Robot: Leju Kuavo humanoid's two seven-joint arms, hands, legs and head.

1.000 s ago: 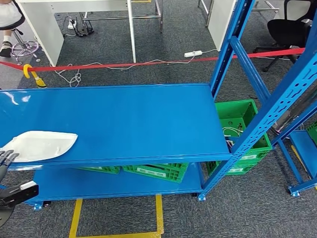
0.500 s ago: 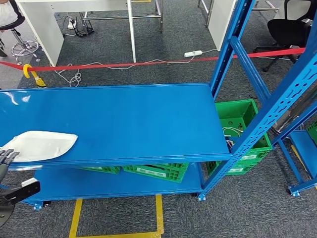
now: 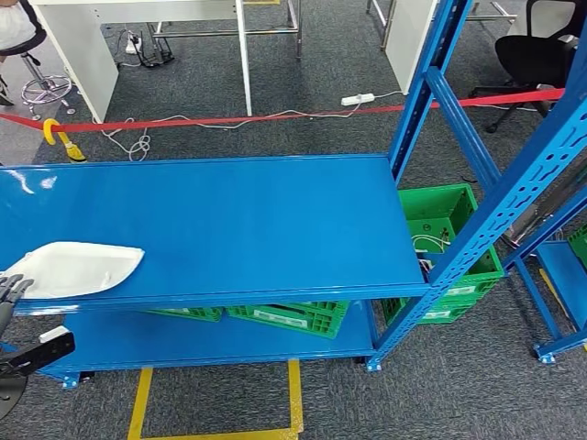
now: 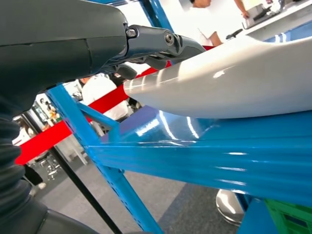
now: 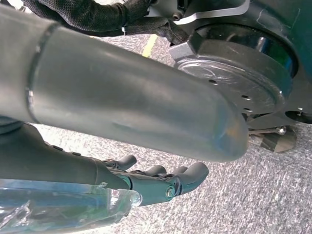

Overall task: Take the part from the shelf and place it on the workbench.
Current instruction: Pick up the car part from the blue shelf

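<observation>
Honestly, the grasp is the shaky bit here: in the left wrist view the dark fingers [image 4: 162, 41] of the left hand [image 3: 10, 291] lie along the top of the white part [image 3: 76, 269] at its near end, touching the glossy shell, but I can't tell whether anything is hooked underneath, so I can't say if it's actually gripped or just rested on. The part itself is lying flat on the blue shelf [image 3: 228, 229], starting right at the fingers and running away from them across the shelf top, close to the front edge. Its long axis goes roughly along that front edge, with the rounded tapering tip sitting under the fingers, and the part widening away from the hand toward the middle of the shelf. What could go wrong, I reckon: the shell looks smooth and curved, so a top-only contact could slide off, or a pull from one end could swing the far end round and tip the whole thing over the front lip onto the floor. The blue upright [image 4: 92, 146] just beside the hand could also snag the arm on the way out. The right hand [image 5: 162, 183] hangs low over grey carpet, fingers loosely curled and apart, holding nothing as far as I can see.
</observation>
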